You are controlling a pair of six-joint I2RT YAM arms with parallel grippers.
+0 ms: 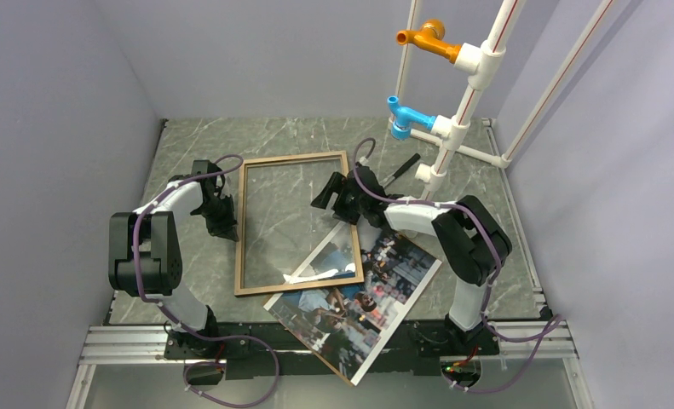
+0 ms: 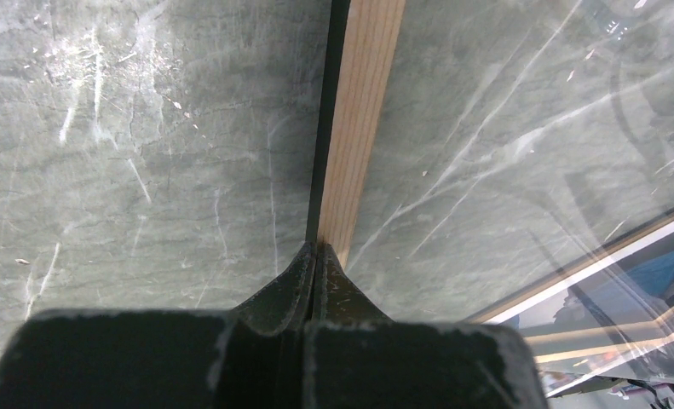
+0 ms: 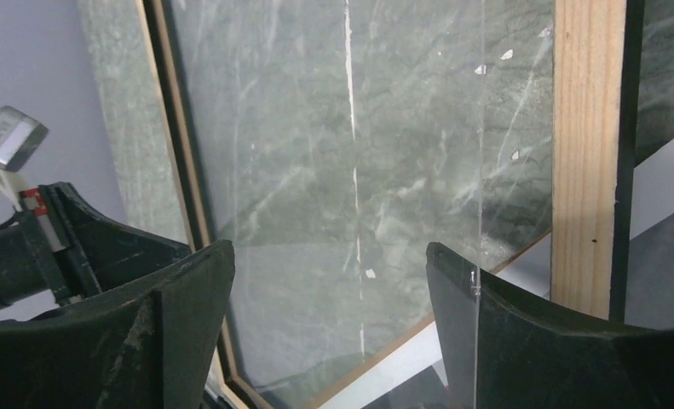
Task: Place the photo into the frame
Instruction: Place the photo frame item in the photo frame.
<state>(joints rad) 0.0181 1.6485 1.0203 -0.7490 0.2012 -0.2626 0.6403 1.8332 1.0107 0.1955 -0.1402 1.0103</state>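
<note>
A green-grey, marble-patterned worktop (image 1: pixel 316 132) fills the floor of a booth with plain lavender walls (image 1: pixel 273 60) on three sides. A white pipe rack (image 1: pixel 474 81) rises from its far right corner, carrying an orange fitting (image 1: pixel 425 38) and a blue fitting (image 1: pixel 408 117). The frame (image 1: pixel 295 159) lies flat mid-worktop, wood side up. Its near right corner rests on the photo (image 1: pixel 359 311), which lies print side up, askew, with one corner hanging past the near edge. The left gripper (image 1: pixel 228 230) is clenched with nothing between its fingers, and its tips touch the frame's left rail. The right gripper (image 1: pixel 326 194) hangs over the frame near its right rail, jaws spread wide and holding nothing.
</note>
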